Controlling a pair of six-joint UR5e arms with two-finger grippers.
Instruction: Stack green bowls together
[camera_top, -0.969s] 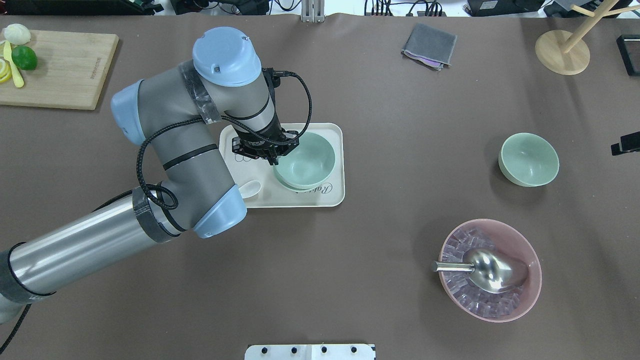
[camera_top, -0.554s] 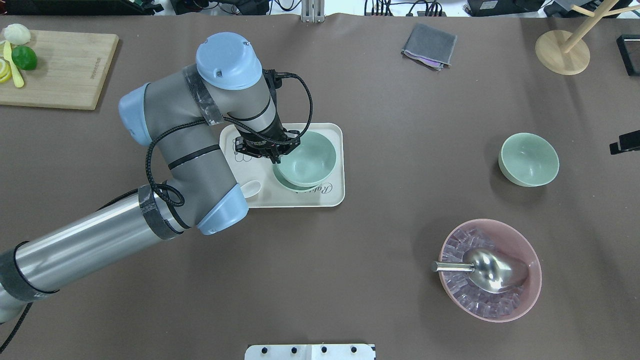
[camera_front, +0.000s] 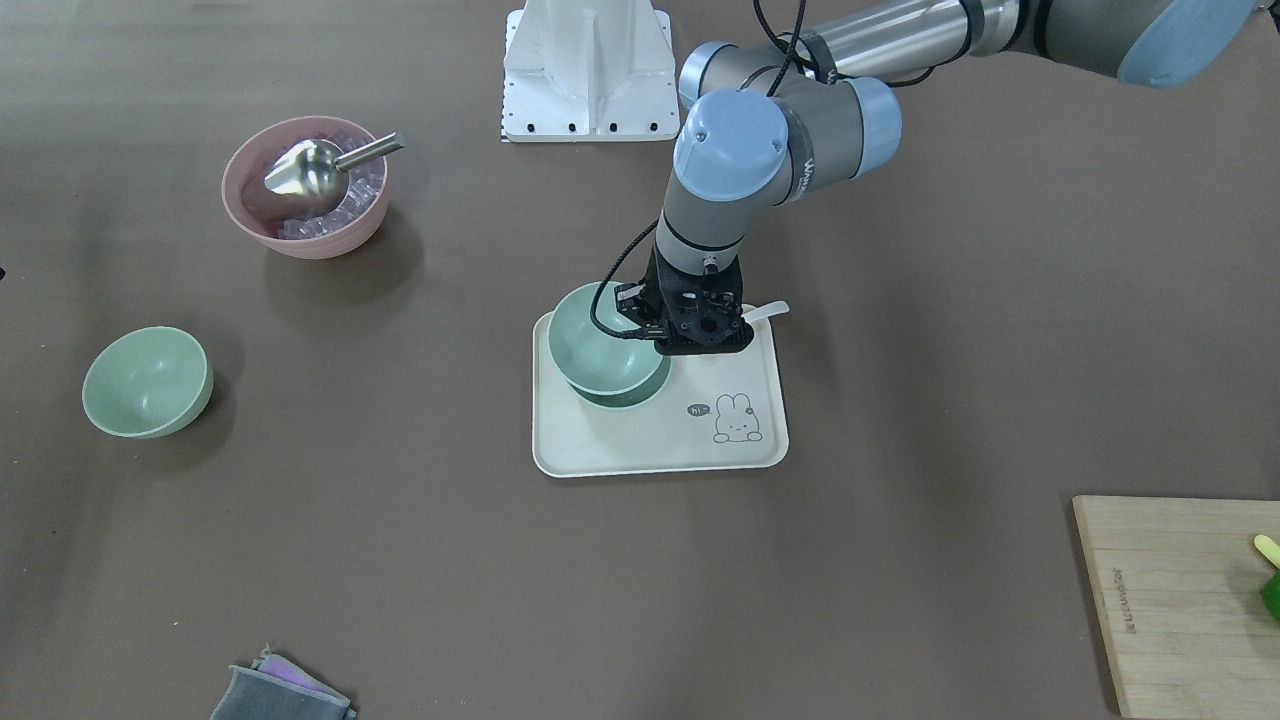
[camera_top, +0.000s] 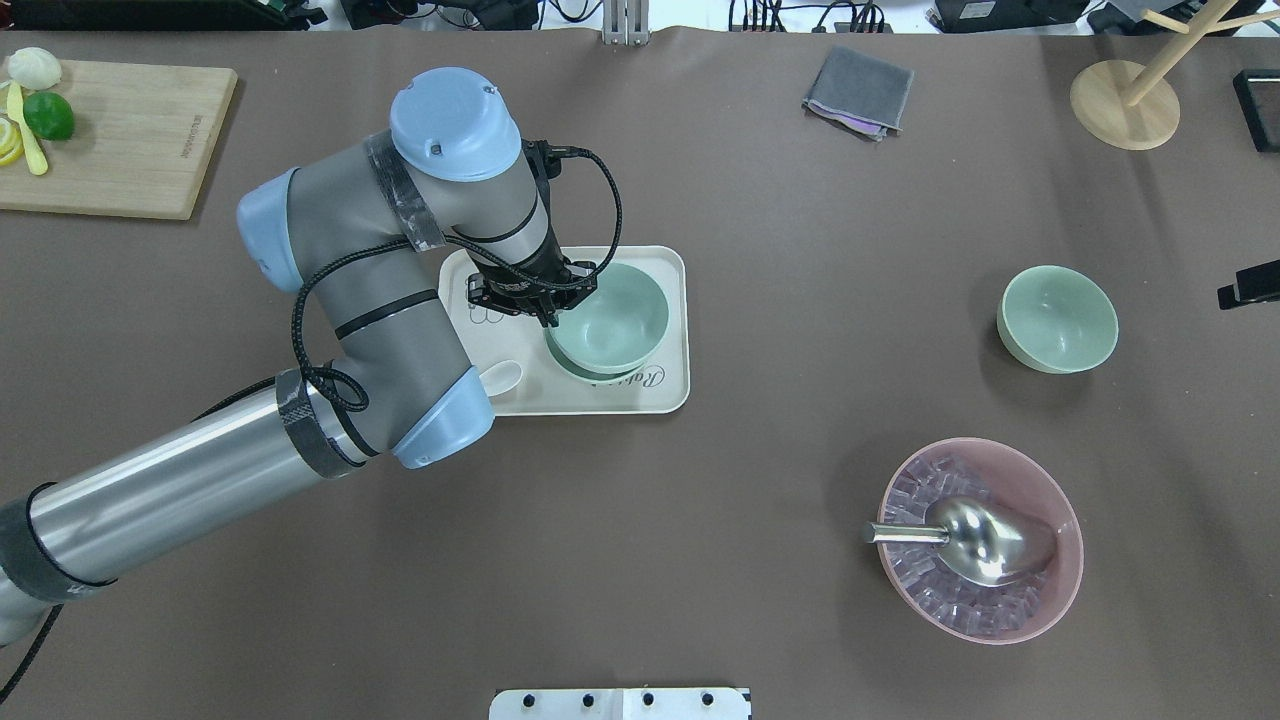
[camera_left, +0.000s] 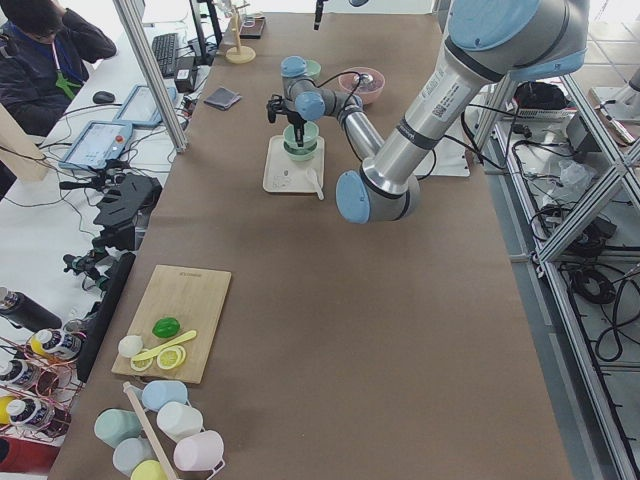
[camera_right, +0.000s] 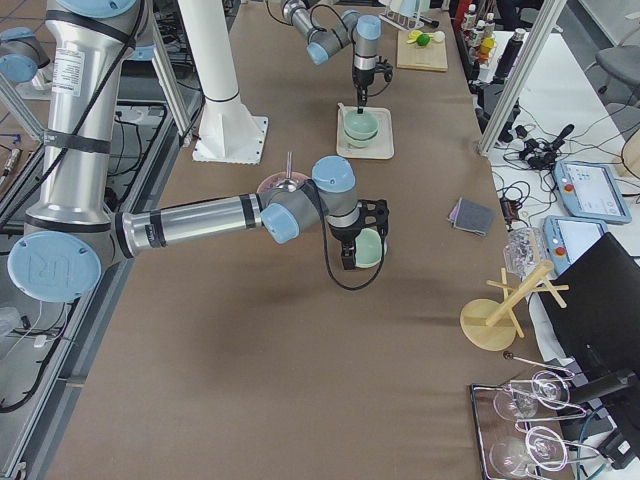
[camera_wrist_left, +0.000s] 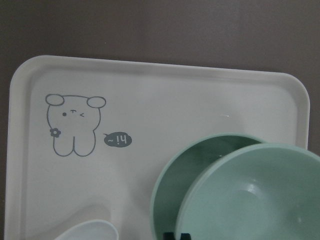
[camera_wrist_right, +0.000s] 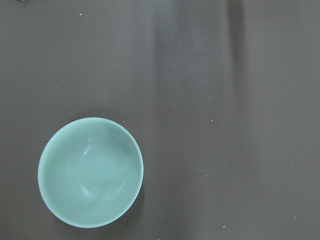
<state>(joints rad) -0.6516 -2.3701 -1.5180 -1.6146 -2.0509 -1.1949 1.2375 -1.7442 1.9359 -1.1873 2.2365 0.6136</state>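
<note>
My left gripper (camera_top: 548, 312) is shut on the left rim of a pale green bowl (camera_top: 612, 315). That bowl hangs over a second green bowl (camera_top: 578, 368) on the cream tray (camera_top: 560, 402), offset from it; I cannot tell whether they touch. The left wrist view shows both bowls (camera_wrist_left: 250, 195) overlapping. The third green bowl (camera_top: 1058, 318) stands alone at the right and shows in the right wrist view (camera_wrist_right: 90, 171). My right gripper (camera_right: 349, 262) hangs high above that bowl; I cannot tell whether it is open or shut.
A pink bowl (camera_top: 1040, 600) with ice and a metal scoop stands at the near right. A white spoon (camera_top: 500, 378) lies on the tray's edge. A cutting board (camera_top: 110, 135), a grey cloth (camera_top: 858, 92) and a wooden stand (camera_top: 1125, 100) lie along the far side.
My left arm has moved slightly down with the held bowl. The third bowl has not moved.
</note>
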